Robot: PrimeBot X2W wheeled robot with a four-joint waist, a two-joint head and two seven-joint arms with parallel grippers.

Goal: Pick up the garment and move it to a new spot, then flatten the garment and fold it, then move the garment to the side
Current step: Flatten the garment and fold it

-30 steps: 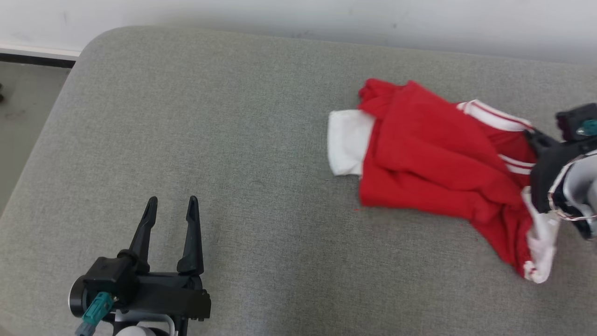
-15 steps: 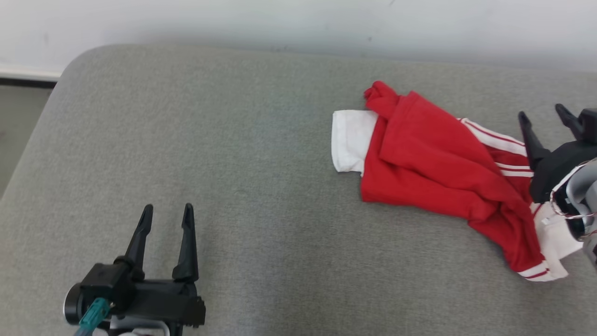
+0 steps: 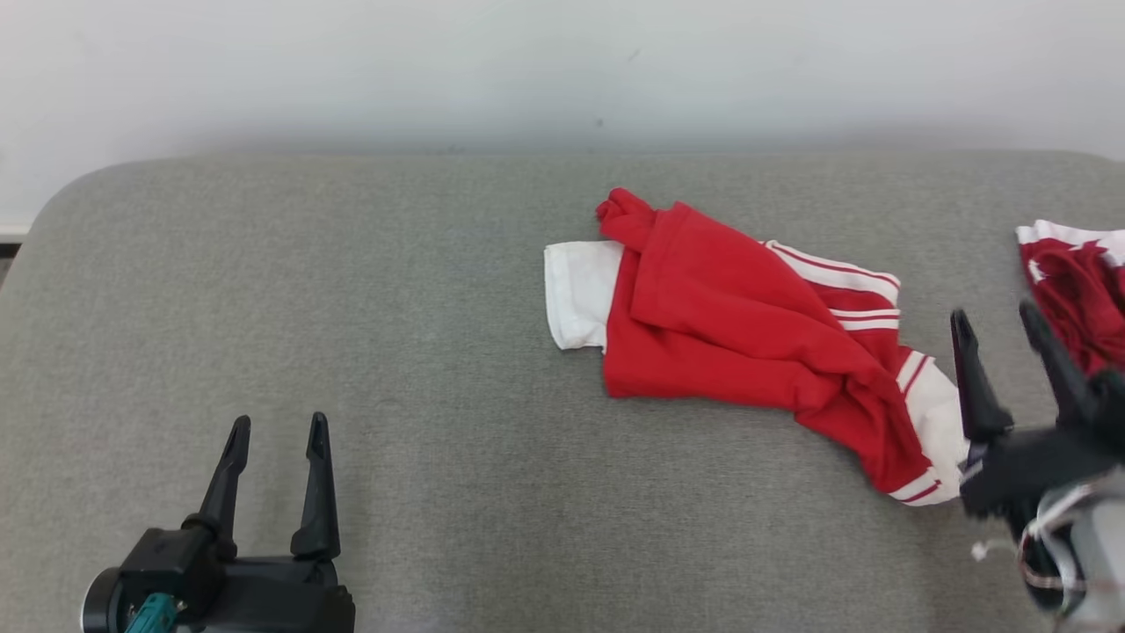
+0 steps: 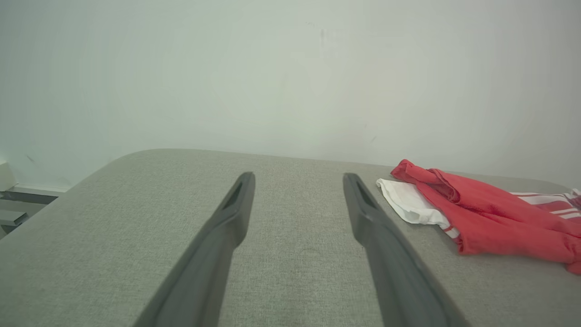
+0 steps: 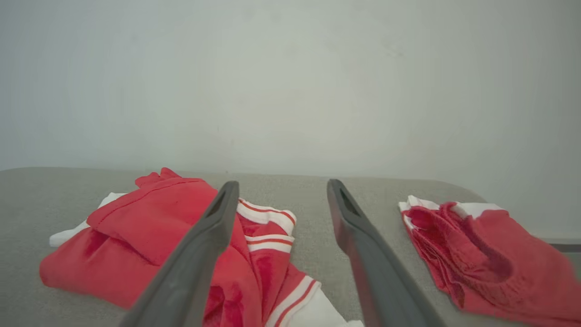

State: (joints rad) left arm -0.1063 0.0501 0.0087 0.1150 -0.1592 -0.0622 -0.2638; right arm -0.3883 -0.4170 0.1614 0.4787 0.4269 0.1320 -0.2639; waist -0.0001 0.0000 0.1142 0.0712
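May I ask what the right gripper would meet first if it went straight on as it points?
Likely nothing near: the right gripper points along bare cushion between the garment and a second garment, toward the wall; depth unclear.

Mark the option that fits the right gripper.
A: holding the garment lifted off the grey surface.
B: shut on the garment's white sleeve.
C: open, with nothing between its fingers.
C: the right gripper has its two fingers spread apart with nothing between them, and the garment lies crumpled on the grey surface beside it.
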